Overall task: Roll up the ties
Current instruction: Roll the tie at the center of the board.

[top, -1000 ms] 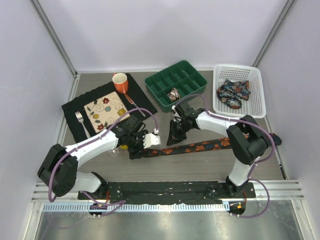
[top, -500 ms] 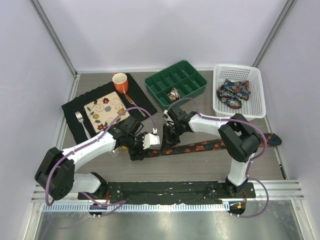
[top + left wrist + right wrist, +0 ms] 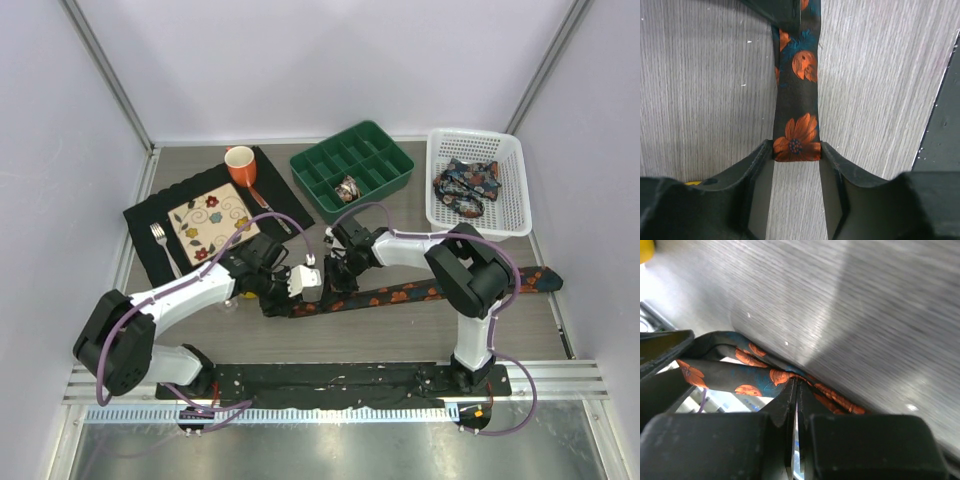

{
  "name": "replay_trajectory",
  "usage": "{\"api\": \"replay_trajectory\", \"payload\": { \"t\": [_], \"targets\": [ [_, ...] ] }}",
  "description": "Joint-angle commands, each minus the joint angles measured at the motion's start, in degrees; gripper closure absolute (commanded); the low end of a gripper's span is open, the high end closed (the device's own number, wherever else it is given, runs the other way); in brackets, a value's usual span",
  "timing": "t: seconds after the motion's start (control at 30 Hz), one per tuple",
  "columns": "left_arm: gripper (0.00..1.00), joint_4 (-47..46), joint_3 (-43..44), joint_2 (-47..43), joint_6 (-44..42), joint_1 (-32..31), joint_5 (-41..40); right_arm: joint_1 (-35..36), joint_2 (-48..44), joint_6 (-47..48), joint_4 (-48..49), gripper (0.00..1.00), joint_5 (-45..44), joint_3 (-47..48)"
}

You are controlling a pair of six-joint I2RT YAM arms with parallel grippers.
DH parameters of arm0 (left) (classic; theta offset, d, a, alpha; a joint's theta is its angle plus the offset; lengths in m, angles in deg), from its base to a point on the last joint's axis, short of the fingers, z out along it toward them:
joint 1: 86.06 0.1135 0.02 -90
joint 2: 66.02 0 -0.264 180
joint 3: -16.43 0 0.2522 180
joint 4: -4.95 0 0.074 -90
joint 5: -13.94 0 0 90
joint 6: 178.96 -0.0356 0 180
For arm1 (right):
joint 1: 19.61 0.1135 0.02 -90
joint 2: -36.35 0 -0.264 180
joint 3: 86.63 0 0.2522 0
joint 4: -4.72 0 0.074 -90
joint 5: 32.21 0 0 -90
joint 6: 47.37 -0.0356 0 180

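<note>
Two claws are working one end of a long, narrow, dark navy fabric necktie printed with orange flowers (image 3: 430, 290). It lies stretched along the near half of the grey wood-grain surface (image 3: 400, 330), one end reaching toward the right edge and the other close to the middle. I have it pulled out straight like this so the strip can be wound evenly from one end.

My left claw (image 3: 796, 152) sits low over the middle end with its jaws roughly half apart. One finger rests against each long edge of the fabric, so the cloth lies flat between them, uncrumpled, framed more than squeezed. I read that as squaring the end up and keeping it centred to form the core of the roll.

My right claw (image 3: 796, 390) is just beside it along the strip, jaws closed to a sliver and pinching the fabric. From its own wrist camera the cloth rises off the surface there in a loose double layer. In my judgement that pinch gives slack to fold over for the first turn.

Toward the far edge stands a green plastic divided tray (image 3: 390, 165) with one coiled tie (image 3: 347, 187) already in a compartment. At the far right corner, a white slotted basket (image 3: 470, 137) holds loose ties (image 3: 465, 185) waiting their turn.
</note>
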Motion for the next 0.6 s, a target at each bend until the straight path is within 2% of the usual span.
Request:
{"api": "replay_trajectory", "payload": {
  "t": [0.0,0.23,0.57],
  "targets": [
    [0.57,-1.93,2.23,-0.53,2.54,0.10,3.93,0.34,2.22,1.53,1.64,0.93,-0.86,-0.24],
    [0.60,-5.18,5.04,1.22,7.02,-2.18,5.09,0.34,3.55,1.62,2.43,0.94,-1.74,-1.03],
    [0.61,-16.24,6.54,7.29,12.83,-8.68,2.81,0.34,3.20,1.62,2.60,0.94,-1.83,-1.47]
  ]
}}
